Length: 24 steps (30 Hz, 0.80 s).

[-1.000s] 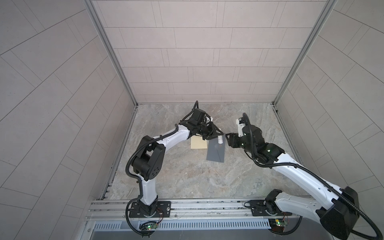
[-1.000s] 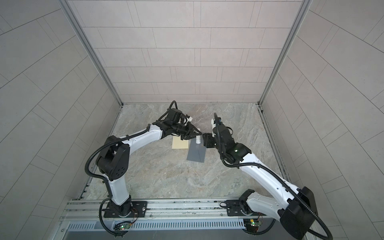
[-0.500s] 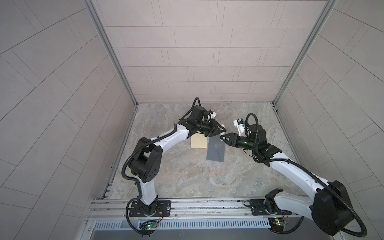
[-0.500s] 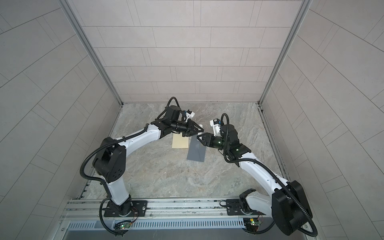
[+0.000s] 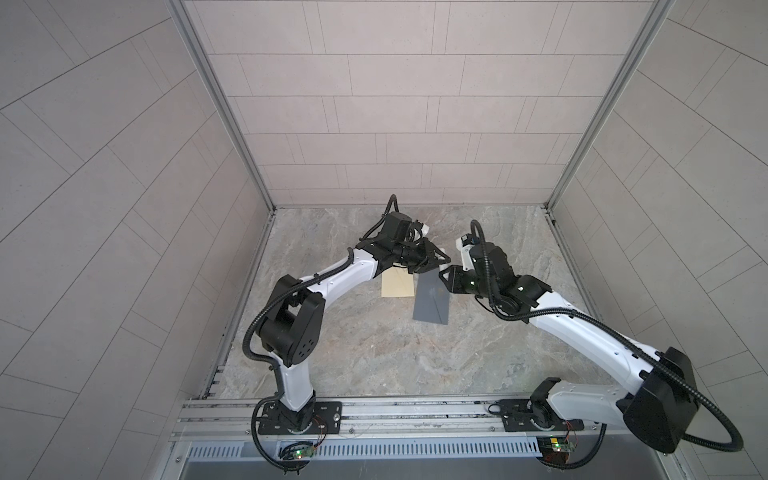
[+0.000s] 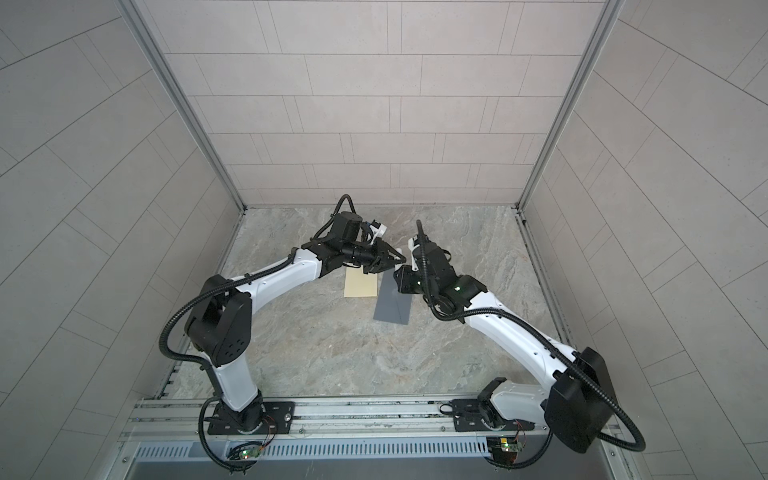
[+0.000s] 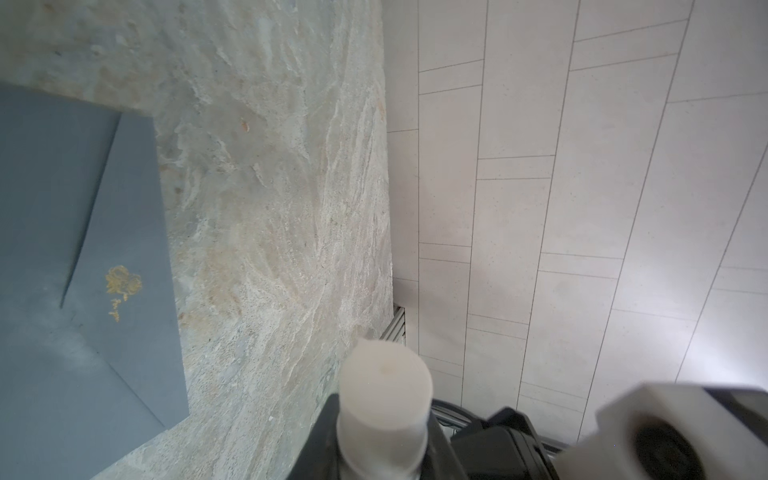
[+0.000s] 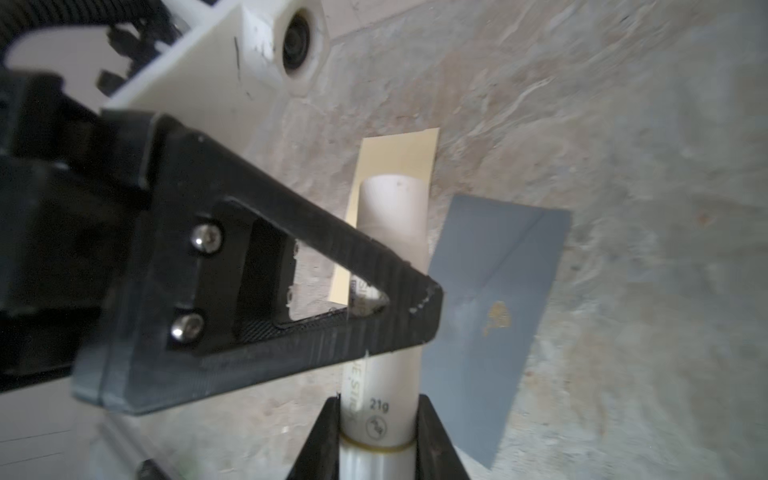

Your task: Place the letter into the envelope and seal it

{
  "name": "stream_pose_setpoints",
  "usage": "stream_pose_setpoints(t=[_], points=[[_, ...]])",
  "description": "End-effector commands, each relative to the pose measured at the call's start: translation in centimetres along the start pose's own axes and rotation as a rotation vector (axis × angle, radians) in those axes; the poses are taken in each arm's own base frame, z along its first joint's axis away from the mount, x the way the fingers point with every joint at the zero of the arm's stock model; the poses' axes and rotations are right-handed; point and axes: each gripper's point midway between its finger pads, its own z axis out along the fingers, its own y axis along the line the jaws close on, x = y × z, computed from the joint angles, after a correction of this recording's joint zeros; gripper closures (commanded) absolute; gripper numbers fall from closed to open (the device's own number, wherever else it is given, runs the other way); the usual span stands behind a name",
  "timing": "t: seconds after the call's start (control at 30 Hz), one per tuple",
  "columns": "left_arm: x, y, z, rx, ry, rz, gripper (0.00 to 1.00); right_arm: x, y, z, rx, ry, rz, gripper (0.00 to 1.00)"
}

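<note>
On table [image 5: 374, 353]; grey envelope [image 5: 432, 303], gold emblem [image 8: 496, 316], just beside cream letter [image 5: 397, 284]; left jaws and right jaws grip glue stick [image 8: 390, 232]

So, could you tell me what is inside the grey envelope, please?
Its inside is covered: the grey envelope lies flat, flap folded down. The cream letter lies outside, beside it on the table.

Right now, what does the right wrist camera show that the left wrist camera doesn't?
Only the right wrist view shows the letter and the left gripper clamped across the glue stick. Only the left wrist view shows the right arm's camera and a broad stretch of tiled wall. Both show the glue stick, the grey envelope with its gold mark, and the marble table.
</note>
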Motion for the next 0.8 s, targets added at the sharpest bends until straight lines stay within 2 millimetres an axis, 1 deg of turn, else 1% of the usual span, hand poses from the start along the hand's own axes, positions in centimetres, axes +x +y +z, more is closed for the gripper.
stream_pose_setpoints(t=[0.0, 0.1, 0.23, 0.3, 0.4, 0.43, 0.53, 0.57, 0.6, 0.63, 0.7, 0.77], points=[[-0.8, -0.2, 0.0, -0.008, -0.032, -0.102, 1.00, 1.2, -3.9, -1.0, 0.410, 0.010, -0.313, 0.97], [-1.1, -0.5, 0.3, 0.024, -0.028, -0.128, 1.00, 1.1, -3.3, -1.4, 0.594, -0.027, -0.482, 0.98], [-1.4, -0.7, 0.3, 0.036, -0.029, -0.138, 1.00, 0.4, -1.8, -2.0, 0.783, -0.109, -0.669, 0.98], [-1.4, -0.7, 0.2, 0.035, -0.031, -0.140, 1.00, 0.3, -1.3, -2.0, 0.828, -0.134, -0.714, 0.98], [-1.5, -0.4, 0.1, 0.032, -0.032, -0.144, 1.00, 0.4, -0.8, -2.0, 0.791, -0.164, -0.688, 0.95], [-1.5, -0.3, 0.0, 0.030, -0.033, -0.145, 1.00, 0.5, -0.6, -2.1, 0.754, -0.174, -0.660, 0.90], [-1.5, -0.3, -0.2, 0.029, -0.036, -0.128, 1.00, 0.7, 0.5, -2.4, 0.524, -0.184, -0.536, 0.48], [-1.5, -0.5, -0.4, 0.034, -0.037, -0.111, 1.00, 0.4, 0.8, -2.8, 0.424, -0.193, -0.466, 0.40], [-1.4, -0.7, -0.5, 0.037, -0.038, -0.096, 1.00, 0.4, 0.8, -3.0, 0.331, -0.184, -0.403, 0.36], [-1.5, -0.8, -0.7, 0.040, -0.041, -0.081, 1.00, 0.0, 0.7, -3.4, 0.204, -0.181, -0.302, 0.34], [-1.3, -1.5, -0.9, 0.067, -0.043, -0.042, 1.00, -1.0, 0.3, -4.4, 0.024, -0.197, -0.144, 0.34], [-1.3, -2.8, -1.3, 0.127, -0.045, 0.003, 1.00, -2.1, -0.3, -5.7, -0.181, -0.236, 0.020, 0.34]])
